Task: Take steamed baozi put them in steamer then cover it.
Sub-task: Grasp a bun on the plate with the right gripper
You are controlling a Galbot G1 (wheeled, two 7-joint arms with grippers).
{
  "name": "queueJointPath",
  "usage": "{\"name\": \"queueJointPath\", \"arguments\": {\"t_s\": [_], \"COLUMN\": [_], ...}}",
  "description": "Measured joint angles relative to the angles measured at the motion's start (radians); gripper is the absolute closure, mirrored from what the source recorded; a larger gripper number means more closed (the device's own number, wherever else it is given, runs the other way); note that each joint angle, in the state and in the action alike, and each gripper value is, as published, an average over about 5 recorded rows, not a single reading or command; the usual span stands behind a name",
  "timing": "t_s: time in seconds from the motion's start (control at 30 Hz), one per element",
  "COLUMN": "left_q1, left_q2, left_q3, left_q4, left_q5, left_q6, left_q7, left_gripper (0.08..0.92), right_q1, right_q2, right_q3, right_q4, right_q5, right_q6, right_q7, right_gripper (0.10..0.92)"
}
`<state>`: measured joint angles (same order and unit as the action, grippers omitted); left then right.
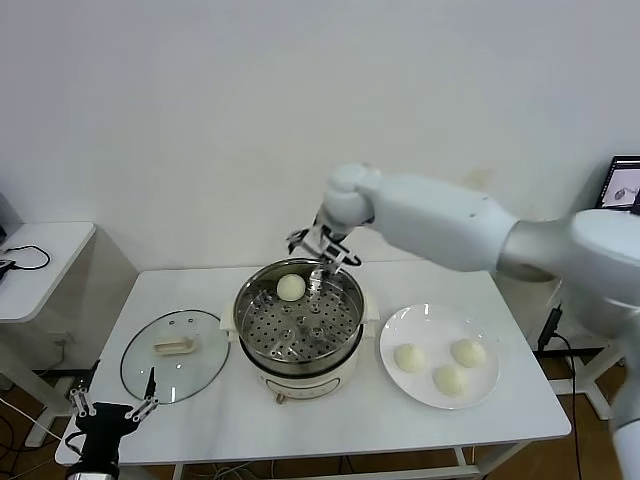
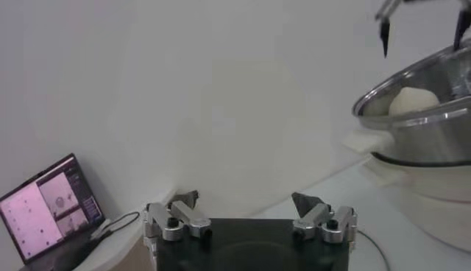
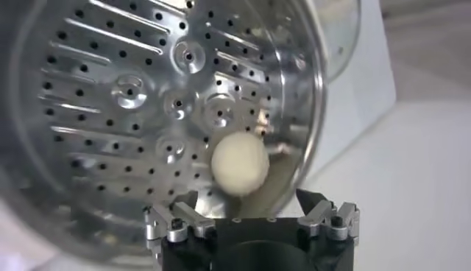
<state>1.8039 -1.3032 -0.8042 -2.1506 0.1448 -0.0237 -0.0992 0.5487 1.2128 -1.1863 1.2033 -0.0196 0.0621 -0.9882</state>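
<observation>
The steamer [image 1: 300,365] stands mid-table, uncovered. One baozi [image 1: 291,287] lies on its perforated tray [image 3: 147,110] near the back wall. My right gripper [image 1: 322,262] hangs open just above the back rim, beside and above that baozi [image 3: 239,163], which lies free on the tray below the spread jaws [image 3: 246,196]. Three more baozi [image 1: 450,379] sit on the white plate [image 1: 430,325] to the right. The glass cover [image 1: 175,352] lies flat on the table left of the steamer. My left gripper [image 1: 112,408] waits open and empty at the table's front left corner.
In the left wrist view the steamer [image 2: 419,125] rises to one side of the open left gripper [image 2: 245,196]. A laptop [image 2: 51,210] sits on a white side table [image 1: 40,260] to the left. A monitor [image 1: 625,185] shows at the far right.
</observation>
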Motion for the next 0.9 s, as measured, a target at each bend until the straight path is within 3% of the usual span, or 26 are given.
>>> {"name": "queueJointPath", "arguments": {"t_s": [0.27, 0.57, 0.9], "left_q1": [-0.02, -0.047, -0.062], "left_q2": [0.026, 0.053, 0.055], "left_q3": [0.007, 0.02, 0.01], "left_q4": [0.017, 0.039, 0.043], "left_q5": [-0.007, -0.007, -0.008], "left_q6": [0.004, 0.013, 0.024], "left_q7": [0.004, 0.009, 0.011], "left_gripper": [0.177, 0.177, 0.177], "right_q1": [0.035, -0.069, -0.277], "right_q2": [-0.225, -0.487, -0.589], "right_q3": [0.006, 0.07, 0.161], "right_q4": [0.177, 0.318, 0.339], "right_q5": [0.107, 0.116, 0.039], "right_q6": [-0.196, -0.299, -0.344], "right_q7": [-0.047, -0.051, -0.034], "right_gripper": [0.203, 0.203, 0.203]}}
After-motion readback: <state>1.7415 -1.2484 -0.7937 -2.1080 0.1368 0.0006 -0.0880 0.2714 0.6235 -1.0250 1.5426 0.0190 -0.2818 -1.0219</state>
